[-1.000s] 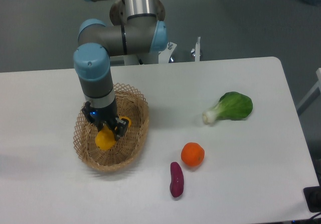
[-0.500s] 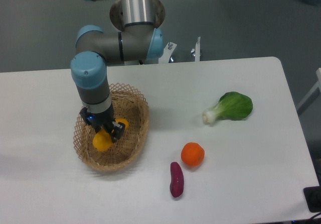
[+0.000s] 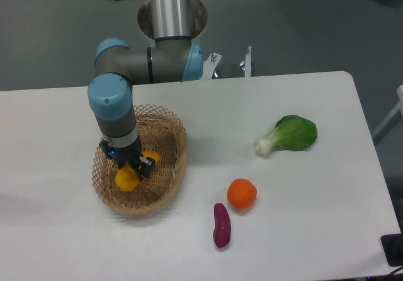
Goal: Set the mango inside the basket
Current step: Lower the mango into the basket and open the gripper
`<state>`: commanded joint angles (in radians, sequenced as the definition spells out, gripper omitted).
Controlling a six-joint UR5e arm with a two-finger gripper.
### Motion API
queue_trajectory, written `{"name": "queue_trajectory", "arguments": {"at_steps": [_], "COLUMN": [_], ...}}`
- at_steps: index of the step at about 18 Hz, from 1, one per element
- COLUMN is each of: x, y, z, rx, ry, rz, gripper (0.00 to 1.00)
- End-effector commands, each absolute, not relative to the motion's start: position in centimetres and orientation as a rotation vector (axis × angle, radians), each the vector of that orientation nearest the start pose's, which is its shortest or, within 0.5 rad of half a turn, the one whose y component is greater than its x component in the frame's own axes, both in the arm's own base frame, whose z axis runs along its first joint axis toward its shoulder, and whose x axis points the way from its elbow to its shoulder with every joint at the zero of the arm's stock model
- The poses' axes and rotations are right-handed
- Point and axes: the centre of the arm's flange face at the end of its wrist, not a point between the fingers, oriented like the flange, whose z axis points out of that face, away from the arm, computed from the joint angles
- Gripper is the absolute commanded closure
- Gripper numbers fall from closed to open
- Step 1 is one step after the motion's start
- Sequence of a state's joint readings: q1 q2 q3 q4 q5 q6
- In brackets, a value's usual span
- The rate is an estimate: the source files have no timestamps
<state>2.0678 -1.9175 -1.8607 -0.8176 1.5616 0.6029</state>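
Mango (image 3: 128, 179) inside basket (image 3: 170, 167), low over its woven floor, pinched by gripper (image 3: 131, 167); orange (image 3: 242, 193), purple sweet potato (image 3: 221, 225), bok choy (image 3: 288, 134) lie well right of basket, outside it.

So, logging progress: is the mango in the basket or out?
In. The mango sits within the basket rim, the gripper jaws around it; release cannot be told.
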Motion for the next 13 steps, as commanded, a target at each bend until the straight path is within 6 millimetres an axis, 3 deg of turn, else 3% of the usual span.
{"name": "queue_trajectory", "arguments": {"at_steps": [2, 3, 10, 13], "x": [-15.7, -15.8, -16.7, -20.1], "y": [56.5, 56.4, 57.0, 56.2], "z": [24.3, 24.3, 26.4, 29.0], "rx": [-3.042, -3.049, -3.010, -2.970], "ry": [0.160, 0.156, 0.124, 0.032], "rz": [0.117, 0.140, 0.187, 0.230], "gripper": [0.03, 0.01, 0.00, 0.00]}}
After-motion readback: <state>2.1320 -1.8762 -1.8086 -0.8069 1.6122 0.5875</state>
